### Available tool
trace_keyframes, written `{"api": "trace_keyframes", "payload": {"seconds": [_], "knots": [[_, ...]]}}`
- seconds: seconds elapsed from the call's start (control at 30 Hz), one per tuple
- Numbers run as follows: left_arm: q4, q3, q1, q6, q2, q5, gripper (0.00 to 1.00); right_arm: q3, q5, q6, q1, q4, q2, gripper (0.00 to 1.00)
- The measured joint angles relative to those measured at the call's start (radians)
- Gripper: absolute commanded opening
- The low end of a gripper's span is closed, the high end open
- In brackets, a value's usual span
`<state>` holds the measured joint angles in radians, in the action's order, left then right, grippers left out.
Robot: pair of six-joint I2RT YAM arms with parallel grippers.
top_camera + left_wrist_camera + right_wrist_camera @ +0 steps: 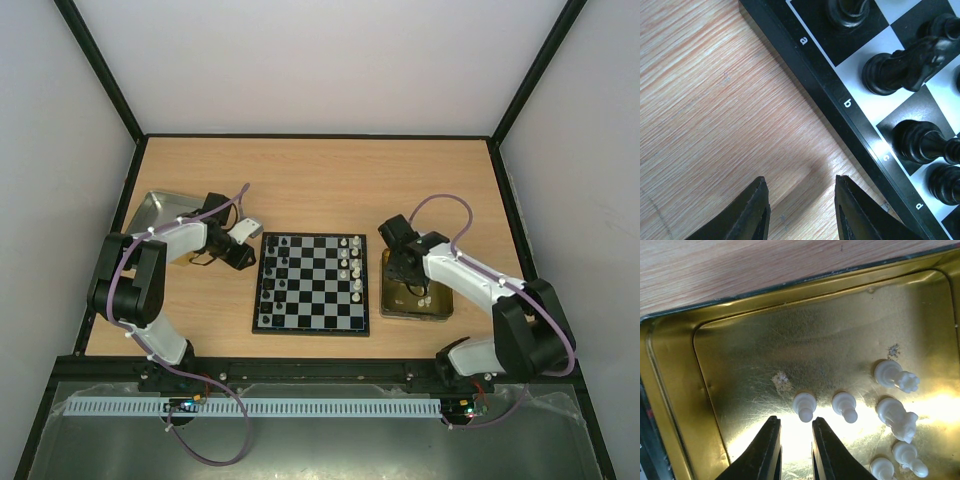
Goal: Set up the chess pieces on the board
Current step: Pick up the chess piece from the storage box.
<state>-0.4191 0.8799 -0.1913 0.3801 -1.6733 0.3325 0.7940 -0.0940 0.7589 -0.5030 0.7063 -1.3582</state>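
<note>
The board (310,331) lies mid-table, with black chess pieces (272,270) along its left side and white ones (352,262) along its right. My left gripper (248,258) hovers open and empty over bare wood (800,180), just off the board's black rim (840,107), beside a black knight (905,65). My right gripper (794,421) points down into the gold tray (740,365). Its jaws stand narrowly open with nothing between them. A white pawn (804,405) stands just beyond the fingertips, and another pawn (845,406) is to its right.
Several more white pieces (895,410) stand at the right of the gold tray (440,308). A plain silver tray (155,210) sits at the far left behind the left arm. Walls enclose the table on three sides.
</note>
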Motion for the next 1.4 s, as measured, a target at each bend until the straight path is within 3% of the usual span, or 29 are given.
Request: {"api": "trace_keyframes", "payload": {"seconds": [0.47, 0.77, 1.17, 1.4], "knots": [[0.0, 0.0, 0.0, 0.0, 0.0, 0.0, 0.38, -0.06, 0.021, 0.001, 0.034, -0.078, -0.038, 0.16], [0.0, 0.0, 0.0, 0.0, 0.0, 0.0, 0.38, -0.071, 0.035, -0.008, 0.048, -0.124, -0.08, 0.02], [0.0, 0.0, 0.0, 0.0, 0.0, 0.0, 0.38, -0.068, 0.037, -0.013, 0.05, -0.117, -0.046, 0.02], [0.0, 0.0, 0.0, 0.0, 0.0, 0.0, 0.38, 0.038, -0.002, -0.008, -0.058, -0.035, -0.024, 0.02]]}}
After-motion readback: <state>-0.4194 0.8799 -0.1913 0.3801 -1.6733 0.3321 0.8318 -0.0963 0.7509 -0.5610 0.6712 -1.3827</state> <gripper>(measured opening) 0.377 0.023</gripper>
